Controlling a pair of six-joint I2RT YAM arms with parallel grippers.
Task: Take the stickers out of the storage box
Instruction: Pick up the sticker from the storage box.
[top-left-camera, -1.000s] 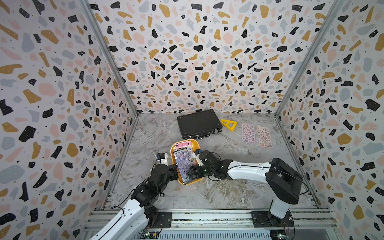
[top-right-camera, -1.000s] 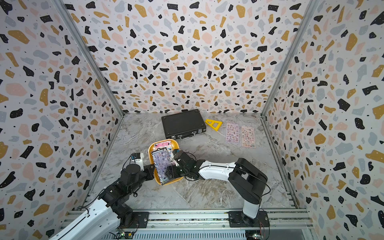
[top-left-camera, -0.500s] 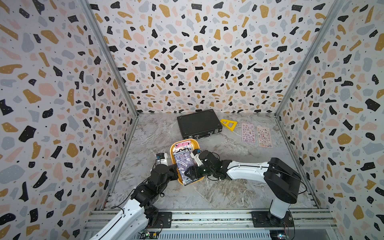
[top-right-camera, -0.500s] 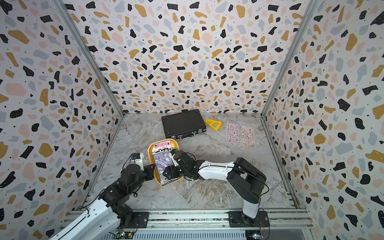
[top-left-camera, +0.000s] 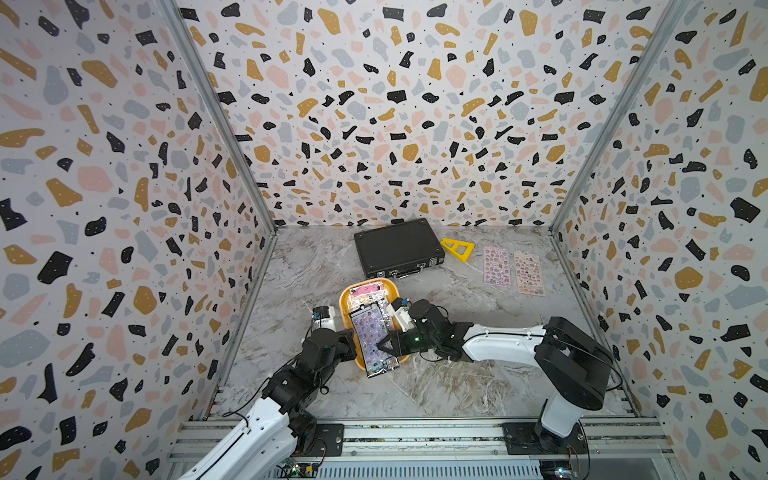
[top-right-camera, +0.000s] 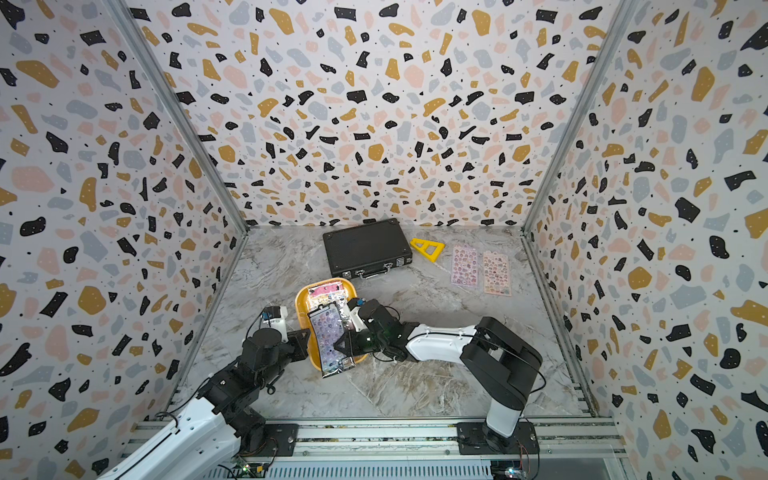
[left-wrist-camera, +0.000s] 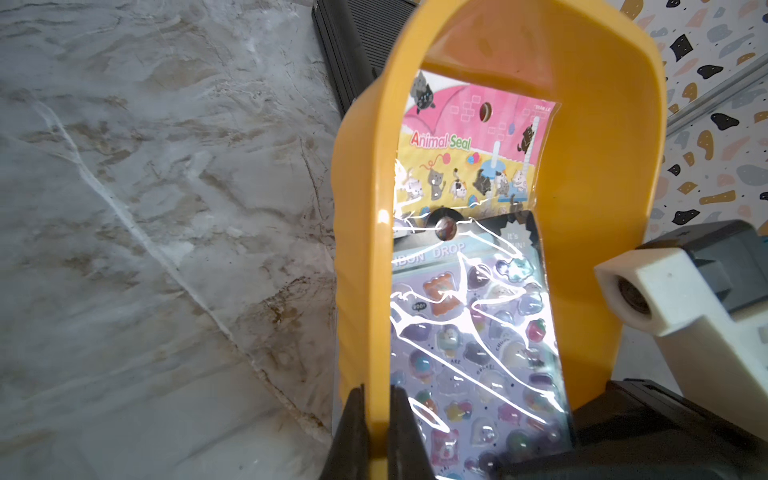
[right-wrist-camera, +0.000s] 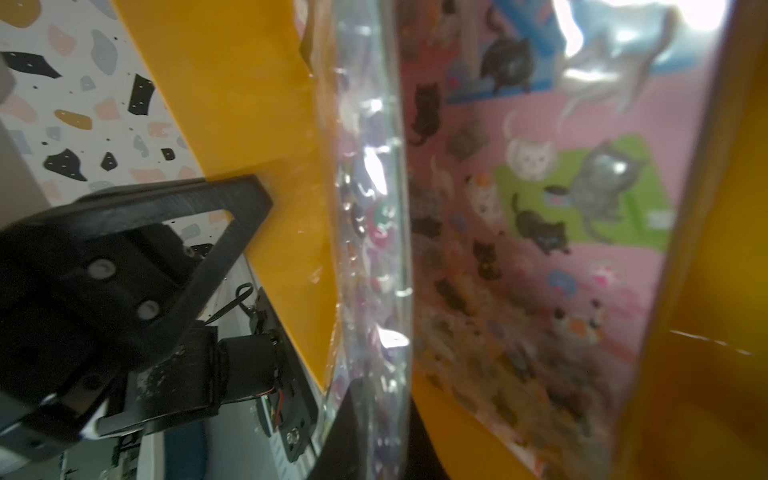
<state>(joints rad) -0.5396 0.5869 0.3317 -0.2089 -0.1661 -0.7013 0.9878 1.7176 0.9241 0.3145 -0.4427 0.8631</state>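
Observation:
The storage box (top-left-camera: 346, 300) is a yellow-orange tray near the front left of the table. My left gripper (left-wrist-camera: 376, 399) is shut on its left rim (left-wrist-camera: 361, 208). A purple sheet of stickers (top-left-camera: 370, 337) lies slanted in the box, its near end past the front rim. My right gripper (top-left-camera: 384, 345) reaches in from the right and is shut on that sheet's edge (right-wrist-camera: 370, 208). Under it a pink cat sheet (left-wrist-camera: 469, 137) stays in the box (right-wrist-camera: 249, 104). In both top views two more sheets (top-left-camera: 496, 266) (top-right-camera: 496, 274) lie flat at the back right.
A closed black briefcase (top-left-camera: 399, 247) lies behind the box, with a yellow triangle ruler (top-left-camera: 457, 249) to its right. Patterned walls close in the table on three sides. The right arm's white link (top-left-camera: 503, 343) stretches across the front middle.
My right gripper's jaws have closed on the purple sheet's edge. The left gripper and the box have stayed where they were.

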